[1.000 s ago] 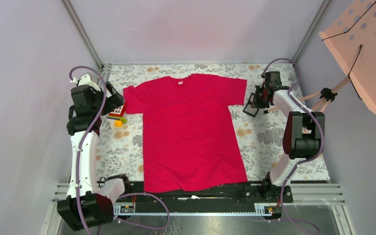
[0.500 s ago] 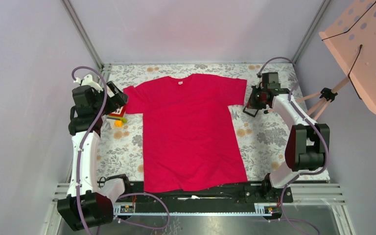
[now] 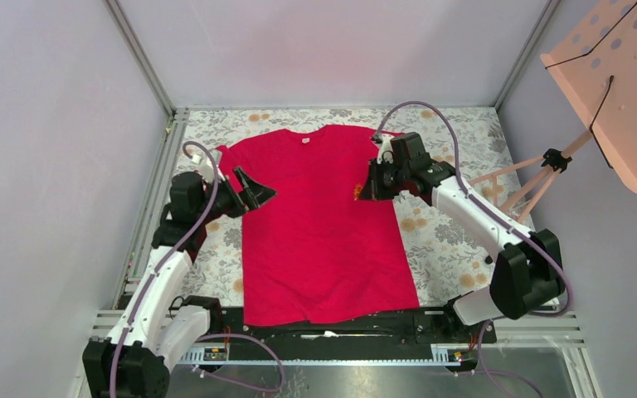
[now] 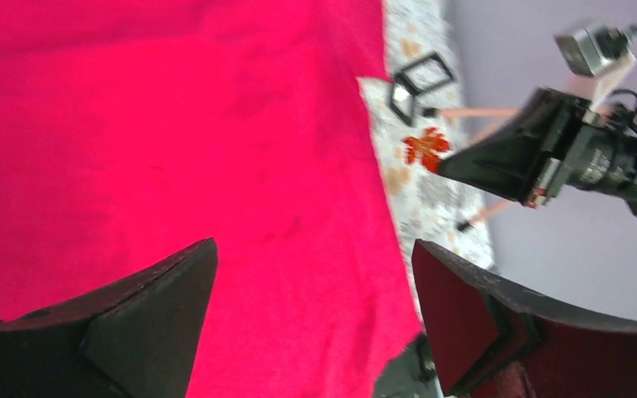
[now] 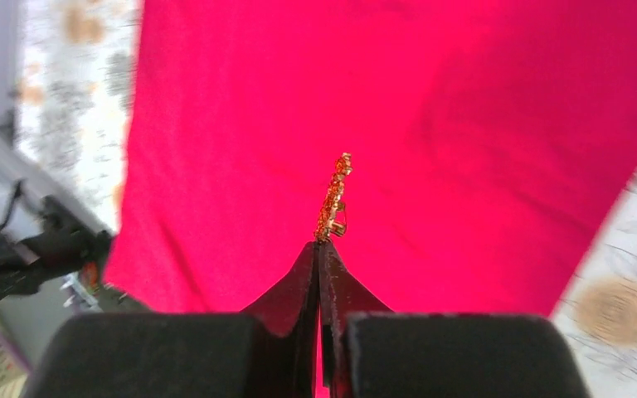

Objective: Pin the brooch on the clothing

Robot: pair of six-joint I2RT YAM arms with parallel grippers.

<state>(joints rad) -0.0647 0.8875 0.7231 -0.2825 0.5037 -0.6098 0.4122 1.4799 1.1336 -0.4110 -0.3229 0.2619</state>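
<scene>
Two arms reach over the bright red short-sleeved T-shirt [image 3: 323, 224]. It lies flat on the grey floral tablecloth [image 3: 448, 240], and its neck with the small white label [image 3: 305, 140] is toward the far wall. The cloth looks matte and soft, with only a few shallow wrinkles.

Your right gripper [image 5: 319, 246] has its two black wedge-shaped fingers [image 5: 294, 290] pressed together, and they pinch the tiny orange-and-yellow flower-like brooch [image 5: 333, 197] at its near end. From the right wrist camera you see the brooch edge-on, as a thin, knobbly, glittering strip. Its long axis goes straight out in line with the fingers, away from the wrist. In the top view the brooch is over the chest of the shirt, near the sleeve on your right side, and it points toward the middle of the shirt. It does not touch the fabric; it is well above it.

Your left gripper [image 4: 311, 257] stands wide open and holds nothing. Its dark triangular fingers [image 4: 158, 290] are above the other shoulder of the shirt and face the right gripper across the chest.

On the tablecloth, just beside the right sleeve, lies a small black square case [image 4: 419, 83], opened into two frame-like halves. Beyond the right edge of the table, a pale pink perforated board [image 3: 622, 83] stands tilted on a thin tripod [image 3: 547, 162].
</scene>
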